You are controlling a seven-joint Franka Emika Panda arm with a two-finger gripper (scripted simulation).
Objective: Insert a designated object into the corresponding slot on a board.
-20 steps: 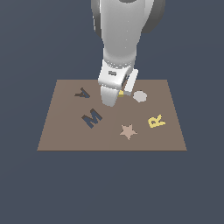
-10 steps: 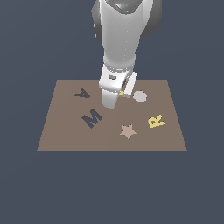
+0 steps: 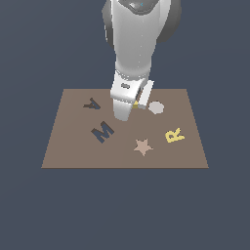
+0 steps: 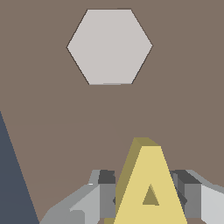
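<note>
The yellow A block (image 4: 148, 183) sits between my gripper's two fingers (image 4: 105, 197), which are shut on it from both sides. In the exterior view only a sliver of the yellow A block (image 3: 135, 104) shows beside the gripper (image 3: 131, 108), which hangs over the brown board (image 3: 73, 146) near its far middle. The dark A-shaped slot (image 3: 91, 103) lies on the board toward the exterior view's left, apart from the gripper. The slot does not show in the wrist view.
A dark M shape (image 3: 102, 131) lies in front of the slot. A grey hexagon (image 3: 156, 107) sits just to the exterior view's right of the gripper and shows near the top of the wrist view (image 4: 109, 46). A tan star (image 3: 142, 146) and a yellow R (image 3: 174, 135) lie nearer the front right.
The arm has stayed nearly in place over the board, with the yellow A still in the gripper. The pieces on the board have not moved.
</note>
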